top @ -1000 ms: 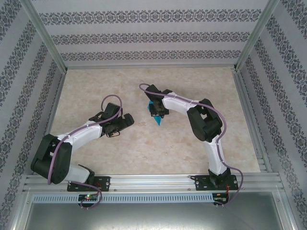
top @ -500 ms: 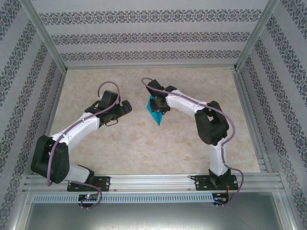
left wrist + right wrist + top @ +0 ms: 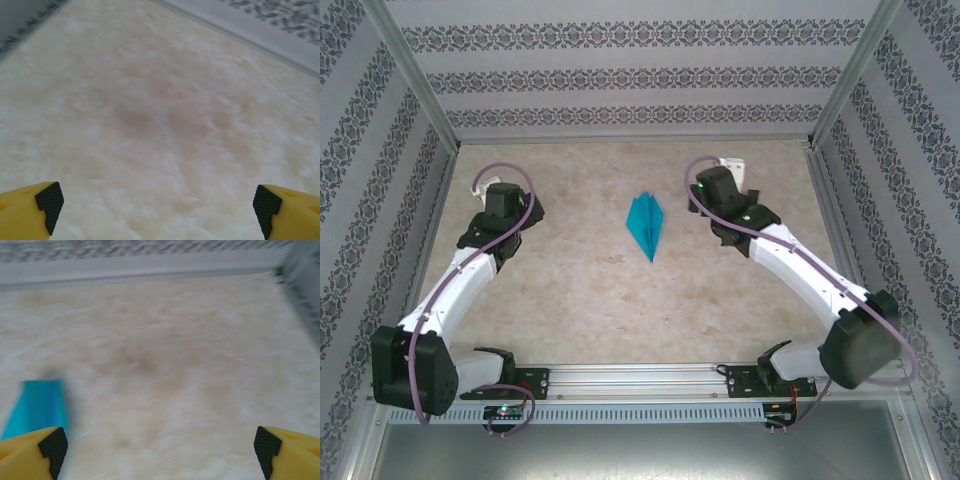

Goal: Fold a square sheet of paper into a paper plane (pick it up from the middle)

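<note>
Though nothing holds it, the plane (image 3: 647, 225) lies flat near the middle of the surface (image 3: 570, 290). It is one slim teal dart, layered and creased, with its sharp tip pointing to 6 o'clock and its wider tail to 12. Two pairs of fingers show. The left fingers (image 3: 46, 206), at the plane's 9 o'clock, are spread wide and empty. The right fingers (image 3: 50, 445), at its 3 o'clock, are released too, with teal paper just beside one of them.
</note>
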Controlling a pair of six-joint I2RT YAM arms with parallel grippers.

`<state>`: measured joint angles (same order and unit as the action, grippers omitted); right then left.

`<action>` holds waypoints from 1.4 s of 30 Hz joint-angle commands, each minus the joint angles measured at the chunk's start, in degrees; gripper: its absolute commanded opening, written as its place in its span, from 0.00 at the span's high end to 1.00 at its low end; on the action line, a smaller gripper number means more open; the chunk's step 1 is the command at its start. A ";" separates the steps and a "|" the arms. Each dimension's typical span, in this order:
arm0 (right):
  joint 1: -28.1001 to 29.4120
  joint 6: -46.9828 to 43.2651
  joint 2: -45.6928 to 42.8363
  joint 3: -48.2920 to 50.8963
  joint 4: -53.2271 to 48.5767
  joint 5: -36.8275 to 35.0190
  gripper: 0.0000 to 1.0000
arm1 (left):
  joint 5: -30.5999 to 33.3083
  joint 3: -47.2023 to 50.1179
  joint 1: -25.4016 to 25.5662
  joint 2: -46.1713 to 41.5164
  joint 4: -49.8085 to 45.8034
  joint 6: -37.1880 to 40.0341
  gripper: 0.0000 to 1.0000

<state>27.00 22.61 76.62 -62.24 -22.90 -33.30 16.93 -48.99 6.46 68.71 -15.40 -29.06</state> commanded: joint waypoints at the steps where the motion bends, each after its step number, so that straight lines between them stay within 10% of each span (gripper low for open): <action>1: -4.97 -7.32 -3.74 8.93 9.89 -9.02 0.02 | 7.67 5.09 -0.90 -3.25 1.77 4.97 0.00; 7: -15.64 -11.27 -9.55 26.86 27.42 -3.78 0.02 | 12.08 17.19 -2.15 -10.40 11.48 9.02 0.00; 22: -22.35 -20.01 0.13 39.12 62.26 18.97 0.02 | -18.93 32.49 -11.64 5.19 62.46 23.05 0.00; 30: -23.59 -21.08 6.69 39.56 70.09 23.44 0.02 | -28.60 31.10 -12.02 12.99 67.48 25.84 0.01; 42: -23.84 -21.12 9.77 40.79 75.18 24.50 0.02 | -26.17 27.50 -10.06 20.72 67.26 27.62 0.00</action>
<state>3.84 1.50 85.93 -20.84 50.02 -10.02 -9.96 -19.18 -4.54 89.19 50.35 -3.38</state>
